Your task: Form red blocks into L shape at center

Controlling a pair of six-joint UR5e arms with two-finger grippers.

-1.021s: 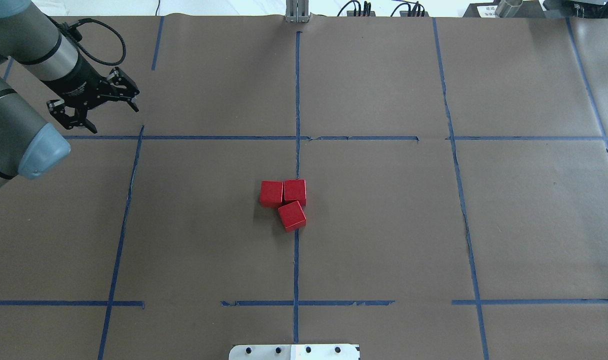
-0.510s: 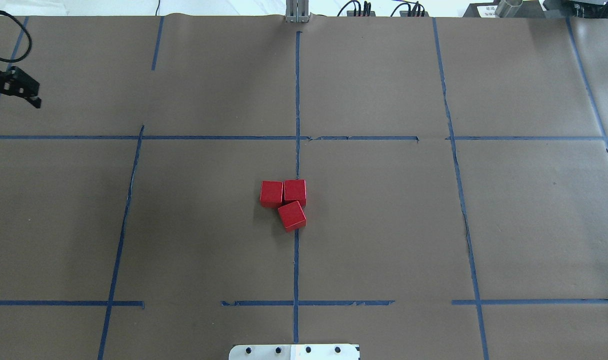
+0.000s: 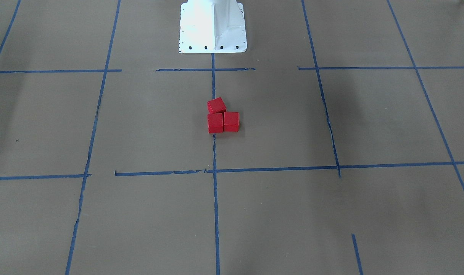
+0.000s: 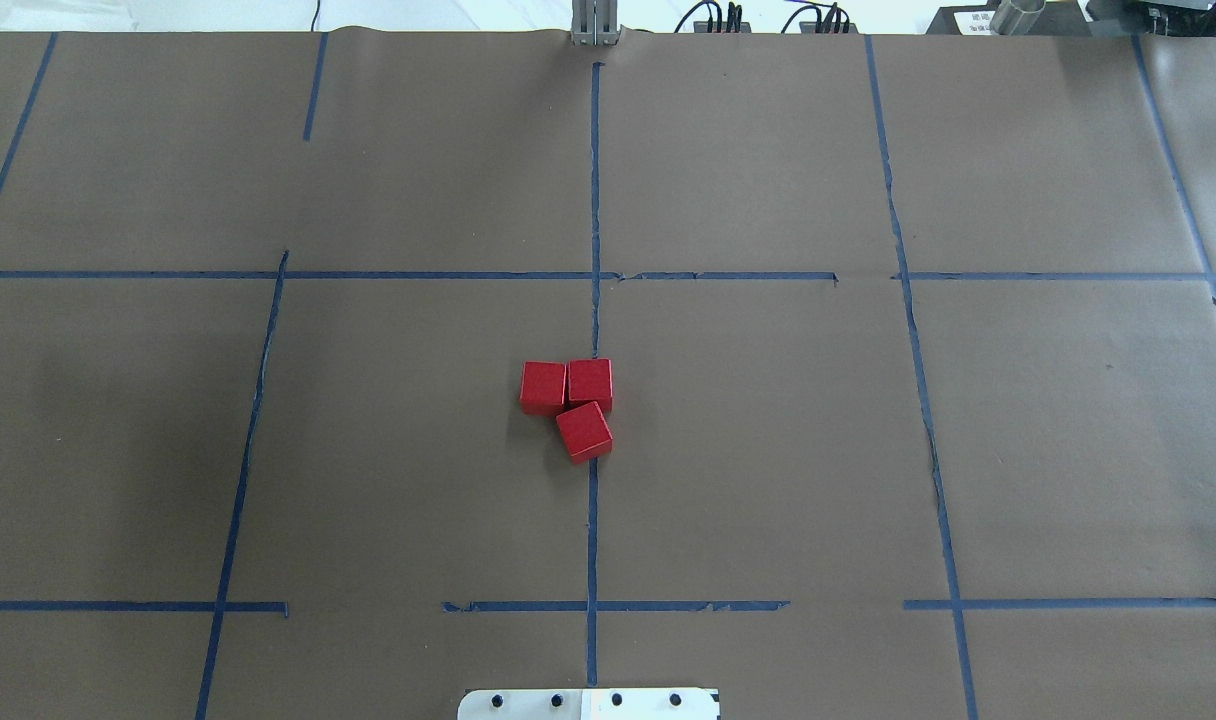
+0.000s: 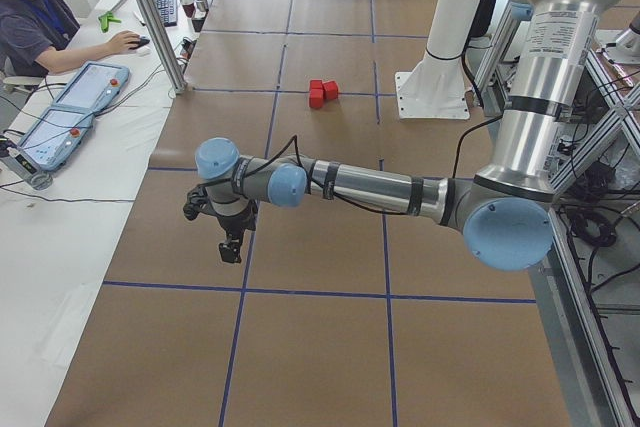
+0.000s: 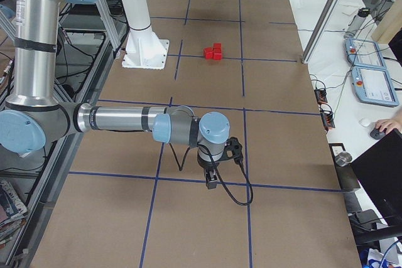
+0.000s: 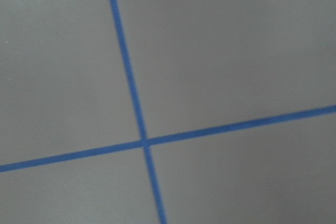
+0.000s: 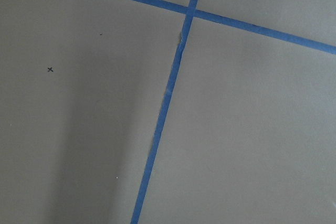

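The left end effector (image 5: pixel 231 249), open but by an untellable width, and right end effector (image 6: pixel 211 181), width untellable, hang well apart from the touching blocks (image 4: pixel 580 408) at frame center.

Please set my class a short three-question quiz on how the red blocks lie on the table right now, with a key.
1. True or false: one of the three red blocks is stacked on another.
2. Which block is turned askew from the other two? A) the one nearest the white robot base; B) the far one on the robot's left; C) the far one on the robot's right.
3. How many blocks cover the blue centre tape line?
Key: 1 false; 2 A, the near block; 3 two.
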